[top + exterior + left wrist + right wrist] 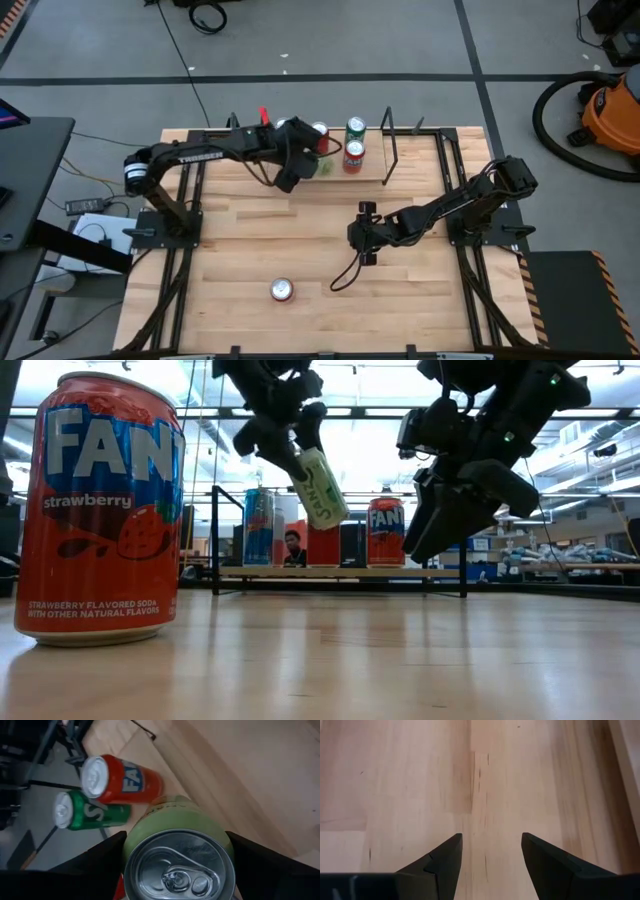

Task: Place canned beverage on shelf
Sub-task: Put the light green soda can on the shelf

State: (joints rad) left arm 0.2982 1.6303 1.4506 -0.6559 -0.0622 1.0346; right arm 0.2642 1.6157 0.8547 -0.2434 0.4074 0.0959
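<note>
The left gripper (300, 450) pinches a pale green can (320, 488), tilted and hanging above the shelf (340, 572), apparently so it can drop beside the red can (353, 154) there. Off the shelf, over the bench (300, 240), the right gripper (362, 232) waits pressed together.

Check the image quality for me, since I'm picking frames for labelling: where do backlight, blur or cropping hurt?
Low view: bright ceiling lights silhouette both arms; the near red strawberry soda can looms large, uncropped near the picture's edge. Left wrist view: the held pale green can fills the frame, its top slightly soft. Right wrist view: evenly lit, only bare wooden tabletop.
</note>
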